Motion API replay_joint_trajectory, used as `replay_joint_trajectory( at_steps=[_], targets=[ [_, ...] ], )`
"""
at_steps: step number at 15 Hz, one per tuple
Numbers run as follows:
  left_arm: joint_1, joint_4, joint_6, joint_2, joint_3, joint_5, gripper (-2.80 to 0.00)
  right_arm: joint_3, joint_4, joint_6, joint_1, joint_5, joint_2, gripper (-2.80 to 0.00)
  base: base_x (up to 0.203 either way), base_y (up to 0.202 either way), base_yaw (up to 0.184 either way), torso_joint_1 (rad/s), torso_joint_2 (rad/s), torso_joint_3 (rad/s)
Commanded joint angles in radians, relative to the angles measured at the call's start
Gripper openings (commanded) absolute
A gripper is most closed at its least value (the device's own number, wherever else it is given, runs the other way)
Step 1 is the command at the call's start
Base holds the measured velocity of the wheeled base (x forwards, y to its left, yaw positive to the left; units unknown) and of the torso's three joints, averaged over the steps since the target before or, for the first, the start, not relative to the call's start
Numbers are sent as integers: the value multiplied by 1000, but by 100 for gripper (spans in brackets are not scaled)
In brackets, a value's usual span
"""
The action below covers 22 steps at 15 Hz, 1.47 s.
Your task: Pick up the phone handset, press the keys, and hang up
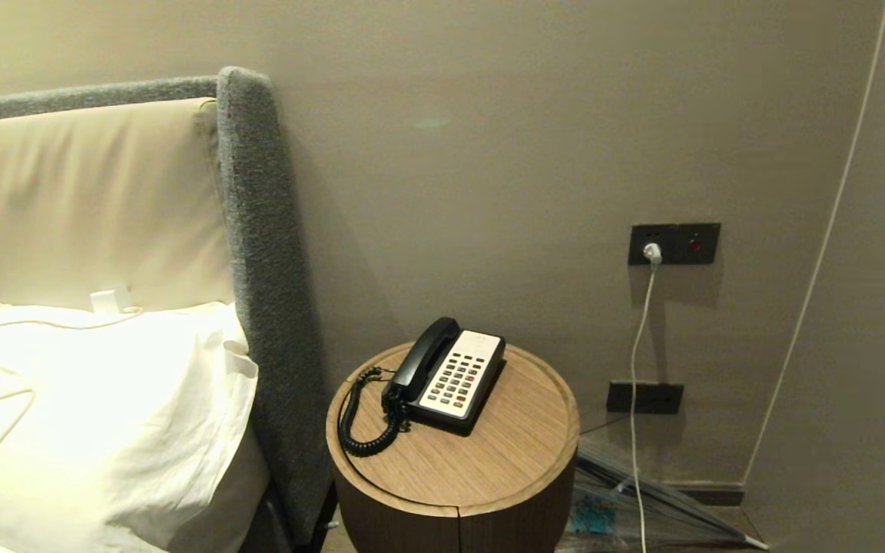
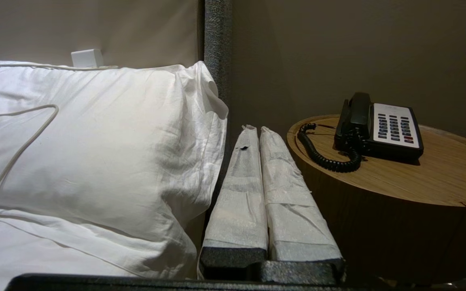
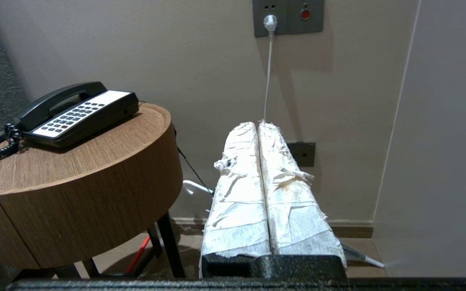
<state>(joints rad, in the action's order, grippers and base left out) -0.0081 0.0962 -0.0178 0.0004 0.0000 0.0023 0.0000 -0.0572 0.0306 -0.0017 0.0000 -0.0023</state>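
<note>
Black plastic, curved and blocky at both ends: the phone handset is lying in its cradle along the left side of the phone base, and its black coiled cord is looping out over the wood toward the bed. The phone is sitting near the back of a round wooden counter, right beside the grey upholstered headboard. The keys are showing as a tidy grid of small dark grey buttons on a cream-white faceplate, with a reddish one or two low in the grid. Any lettering on the faceplate or the buttons is too small to read, and no brand is showing.

The left gripper is hanging level between the white pillow and the counter, well apart from the phone, its white-wrapped jaws pressed together on nothing. The right gripper is sitting off the counter's other side, pointing at the beige wall, its wrapped jaws likewise closed and empty. On that wall a white plug is sitting in a dark socket plate, its white cable trailing down to the floor.
</note>
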Motion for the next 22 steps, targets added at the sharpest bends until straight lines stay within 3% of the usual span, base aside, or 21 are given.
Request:
replay_joint_trajectory(
  at_steps=[1,13,22],
  targets=[
    [0,2,1,0,40,1,-280,21,-1,0,0,0,1,-280,0,0,0,0,0,0],
    [0,0,14,0,40,-1,-280,21,-1,0,0,0,1,-280,0,0,0,0,0,19],
    [0,0,10,0,40,-1,-280,21,-1,0,0,0,1,-280,0,0,0,0,5,-168]
  ],
)
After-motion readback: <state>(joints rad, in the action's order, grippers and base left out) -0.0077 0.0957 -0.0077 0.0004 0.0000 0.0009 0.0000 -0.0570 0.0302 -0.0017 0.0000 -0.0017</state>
